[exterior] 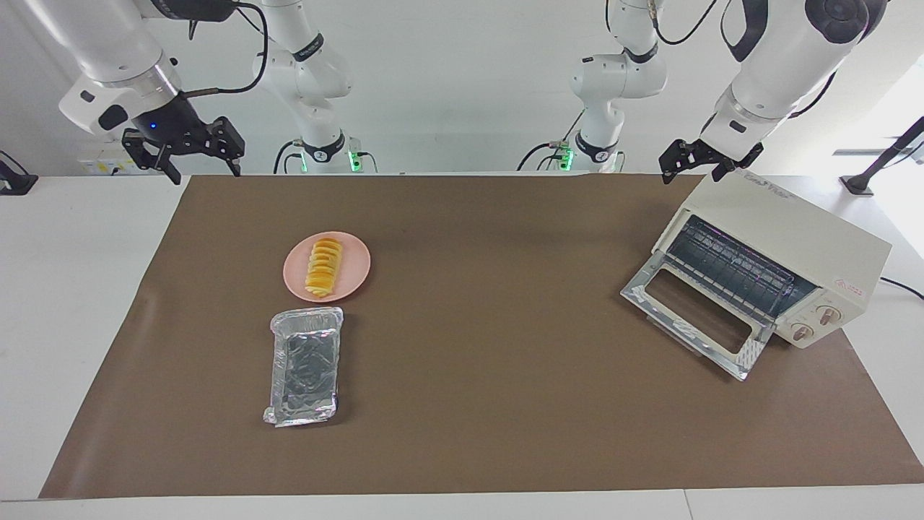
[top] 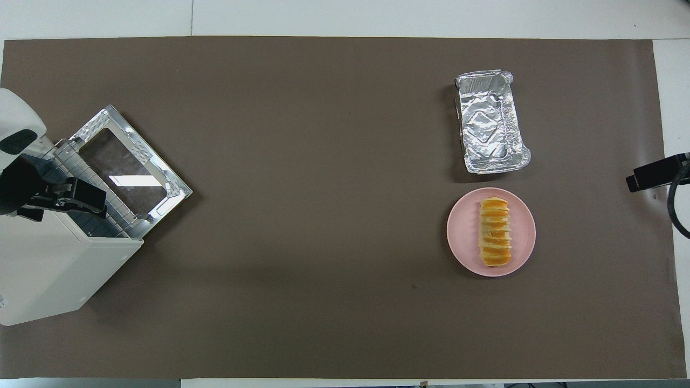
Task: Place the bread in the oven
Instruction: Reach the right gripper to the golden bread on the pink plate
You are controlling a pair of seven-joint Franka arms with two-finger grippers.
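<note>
The bread (exterior: 325,269) (top: 495,231) lies on a round pink plate (exterior: 355,271) (top: 463,231) toward the right arm's end of the table. The cream-white oven (exterior: 794,231) (top: 48,269) stands at the left arm's end. Its glass door (exterior: 639,289) (top: 129,178) is dropped open and the wire rack (exterior: 729,263) shows inside. My left gripper (exterior: 691,178) (top: 81,199) hangs open and empty over the oven's top edge. My right gripper (exterior: 206,175) (top: 641,180) is open and empty, raised over the table's edge at the right arm's end, well apart from the bread.
A crinkled silver foil tray (exterior: 304,365) (top: 489,129) lies empty beside the plate, farther from the robots. A brown mat (exterior: 491,325) (top: 302,215) covers the table between plate and oven.
</note>
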